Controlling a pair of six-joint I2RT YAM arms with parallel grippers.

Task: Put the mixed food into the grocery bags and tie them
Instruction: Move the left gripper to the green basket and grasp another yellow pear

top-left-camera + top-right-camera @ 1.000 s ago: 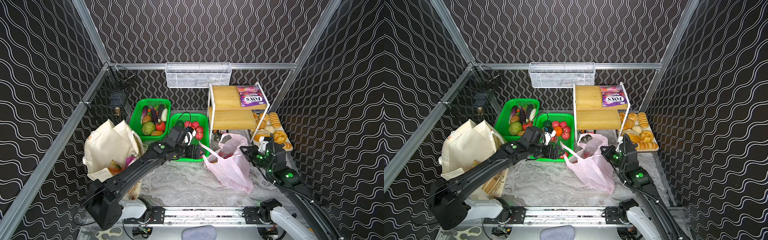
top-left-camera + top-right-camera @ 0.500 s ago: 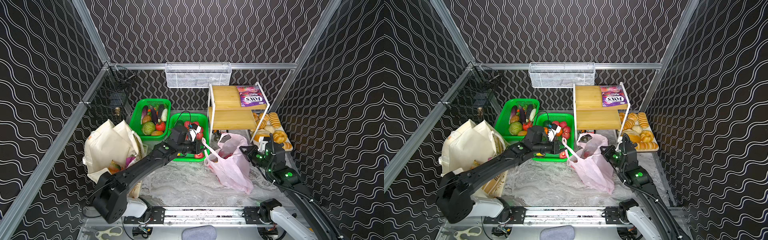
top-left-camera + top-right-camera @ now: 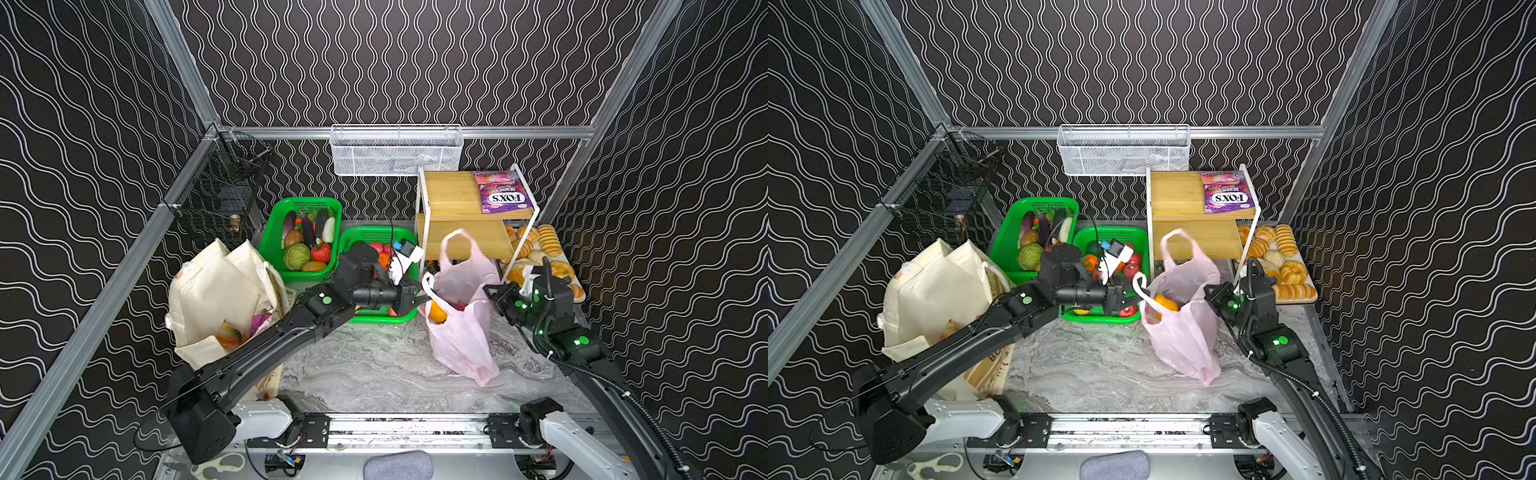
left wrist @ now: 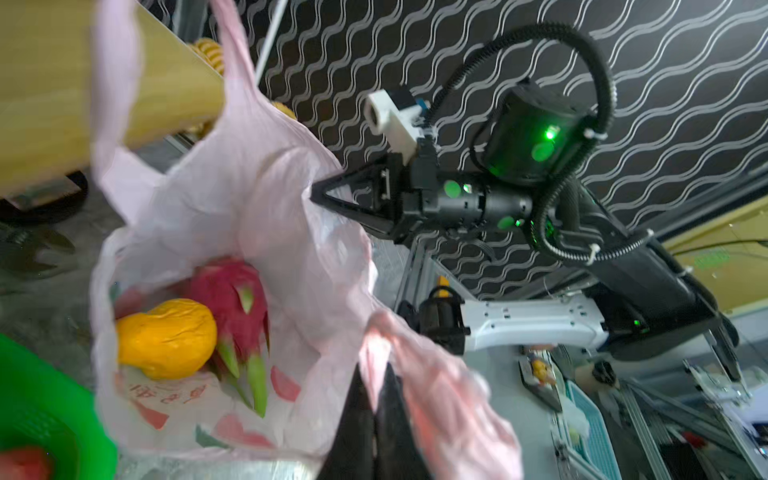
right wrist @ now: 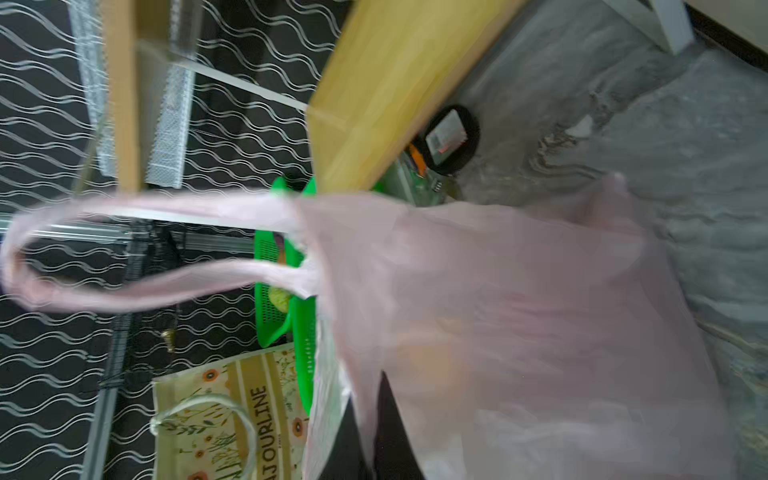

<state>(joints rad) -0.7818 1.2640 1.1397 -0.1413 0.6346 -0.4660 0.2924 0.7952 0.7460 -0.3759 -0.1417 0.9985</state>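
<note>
Starting at the bench's left edge, we find the cream canvas tote (image 3: pixel 216 291) slumped open, produce showing at its mouth. Beyond it, along the back edge, two green mesh baskets (image 3: pixel 305 202) sit side by side. We follow the left gripper (image 3: pixel 422 297) across the nearer basket. Its claw is clenched on one loop handle of the pale-pink plastic bag (image 3: pixel 461 340), with pink film pinched between the fingers (image 4: pixel 351 432). That bag stands right of the bench's middle, before the wooden shelf rack (image 3: pixel 449 193), and holds a pink dragon fruit (image 4: pixel 232 299) and an orange-yellow fruit (image 4: pixel 166 338). We see the right gripper (image 3: pixel 490 291) clamped on the bag's opposite rim. Bread rolls (image 3: pixel 544 245) fill the back right corner.
</note>
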